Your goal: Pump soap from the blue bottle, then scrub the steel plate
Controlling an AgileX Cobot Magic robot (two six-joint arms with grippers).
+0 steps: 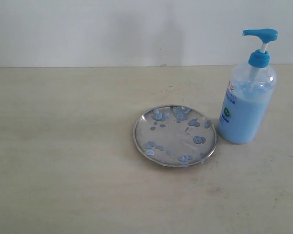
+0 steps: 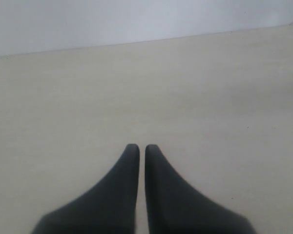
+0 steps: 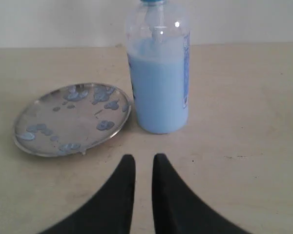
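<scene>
Bottle [image 3: 158,73] upright just beside plate [image 3: 71,117], soap blobs [image 1: 199,140] already there. Right gripper [image 3: 144,163] nearly closed, empty, facing bottle; left gripper [image 2: 137,148] likewise closed and empty, but facing bare table. Press pump head [image 1: 261,34] straight down, spout over plate.

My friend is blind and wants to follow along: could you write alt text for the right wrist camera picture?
A clear blue bottle of light blue soap stands on a pale table, right next to a round steel plate dotted with blue blobs. Nearest the camera, the right hand points at them with its two dark fingers almost together, holding nothing.
</scene>
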